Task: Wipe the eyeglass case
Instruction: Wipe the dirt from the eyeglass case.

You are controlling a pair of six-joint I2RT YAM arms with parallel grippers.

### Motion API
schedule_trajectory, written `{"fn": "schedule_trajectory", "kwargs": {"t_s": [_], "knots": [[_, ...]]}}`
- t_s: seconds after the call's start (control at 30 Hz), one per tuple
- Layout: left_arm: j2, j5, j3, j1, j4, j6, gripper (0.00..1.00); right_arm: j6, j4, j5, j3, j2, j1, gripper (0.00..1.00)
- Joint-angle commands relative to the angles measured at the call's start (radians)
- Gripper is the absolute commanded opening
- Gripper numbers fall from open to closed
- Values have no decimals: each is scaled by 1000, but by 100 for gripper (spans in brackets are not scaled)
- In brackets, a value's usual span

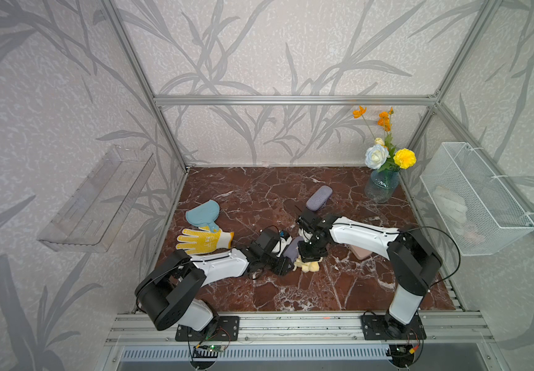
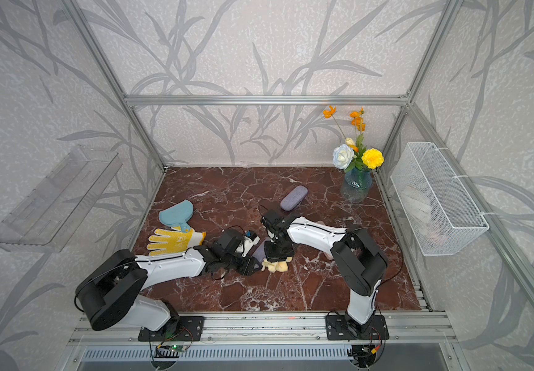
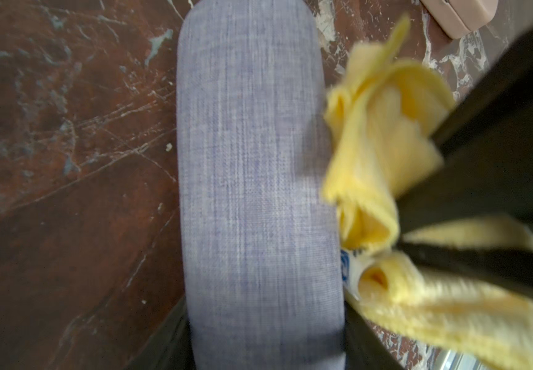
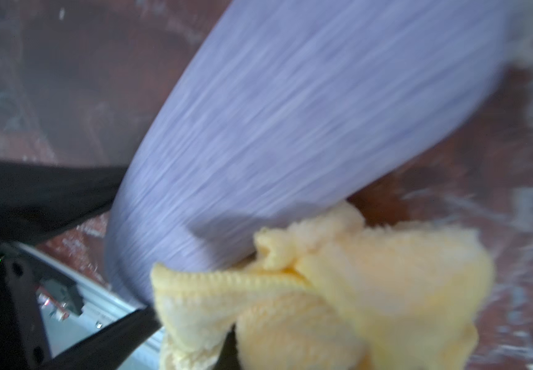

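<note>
My left gripper (image 3: 265, 339) is shut on a lavender-grey fabric eyeglass case (image 3: 258, 160), its dark fingers (image 3: 169, 339) pressing both long sides near one end. In both top views the eyeglass case (image 1: 292, 249) (image 2: 259, 252) sits mid-table between the two wrists. My right gripper (image 4: 226, 346) is shut on a bunched yellow cloth (image 4: 355, 288), which lies against one long edge of the case (image 4: 291, 128). The cloth (image 1: 307, 266) (image 2: 275, 265) hangs below the right gripper (image 1: 310, 257). The wrist views are blurred.
A second grey-purple case (image 1: 319, 198) lies further back. A pink case (image 1: 361, 253) sits under the right forearm. A blue dustpan (image 1: 202, 213) and a yellow glove (image 1: 203, 240) lie at the left. A flower vase (image 1: 382, 186) stands back right, by a wire basket (image 1: 474, 199).
</note>
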Motion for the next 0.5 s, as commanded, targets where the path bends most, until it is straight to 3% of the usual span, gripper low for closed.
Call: {"fn": "schedule_trajectory", "kwargs": {"t_s": [0.0, 0.17, 0.47], "knots": [[14, 79, 12, -3, -15, -4, 4, 22, 74, -152, 20, -46, 7, 0], [10, 110, 20, -2, -20, 6, 3, -5, 60, -111, 76, 15, -64, 0], [-28, 155, 11, -2, -10, 10, 0, -99, 30, 119, 227, 150, -252, 0]]}}
